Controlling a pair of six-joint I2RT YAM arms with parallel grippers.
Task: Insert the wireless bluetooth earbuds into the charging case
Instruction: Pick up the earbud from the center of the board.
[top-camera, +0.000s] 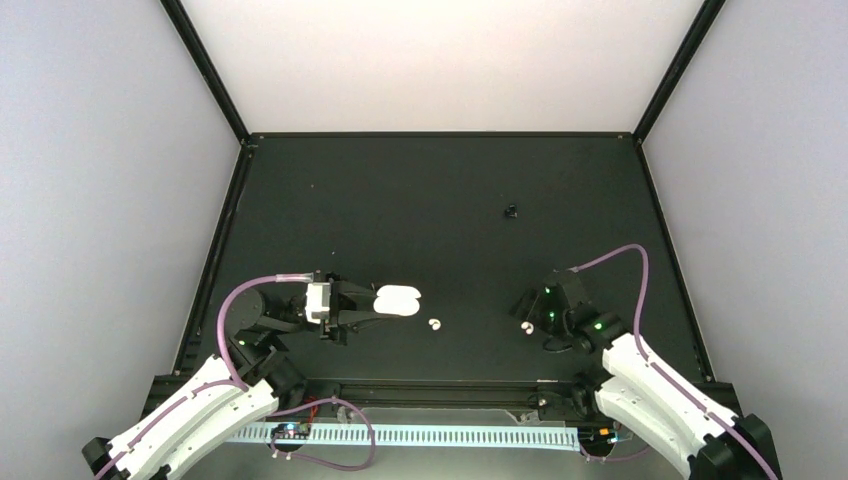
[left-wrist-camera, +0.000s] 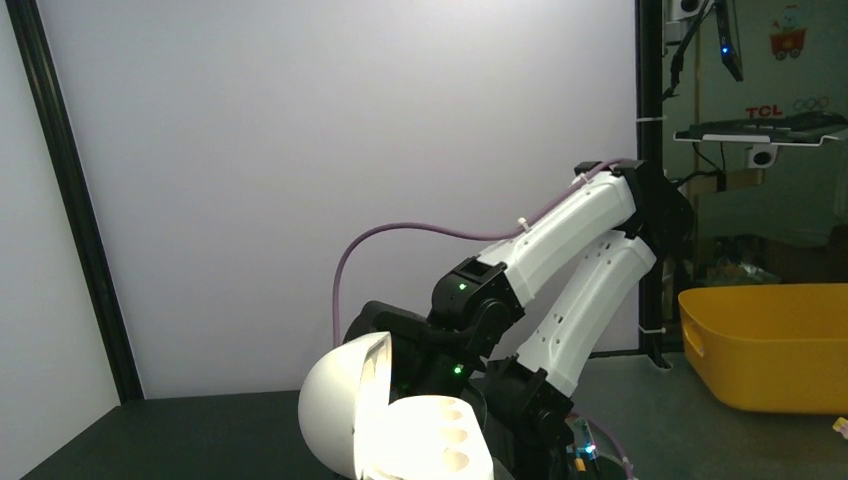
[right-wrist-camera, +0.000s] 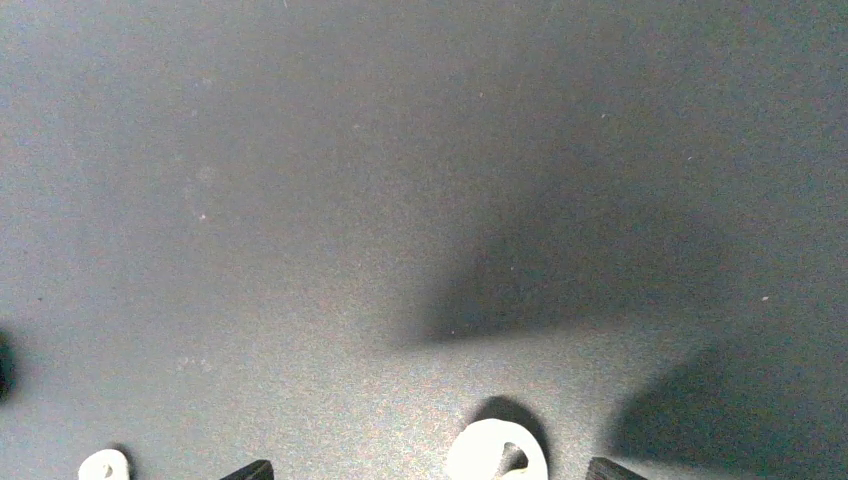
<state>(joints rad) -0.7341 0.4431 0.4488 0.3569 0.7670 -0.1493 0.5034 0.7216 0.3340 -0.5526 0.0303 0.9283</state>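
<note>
- The left fingers (top-camera: 358, 312) are drawn in narrow and hold the charging case (top-camera: 397, 300) at their tips. Its lid is open, standing up beside the base.
- The right fingers (right-wrist-camera: 252, 470) stand wide, one tip on each side of an earbud (right-wrist-camera: 497, 452) that lies on the counter (right-wrist-camera: 400, 200). Bare counter shows between it and each tip.
- A second earbud (right-wrist-camera: 105, 465) lies outside the right fingers, on the side facing the left fingers and near the case.
- A small black object (top-camera: 511, 211) sits well beyond both sets of fingers.
- A yellow bin (left-wrist-camera: 770, 345) stands off the counter, behind the right arm (left-wrist-camera: 590, 260).
- The right wrist view cuts off all but the fingertips, and both earbuds are clipped at its lower edge.
- In the left wrist view the left fingers are out of sight, and glare washes out the case's sockets.
</note>
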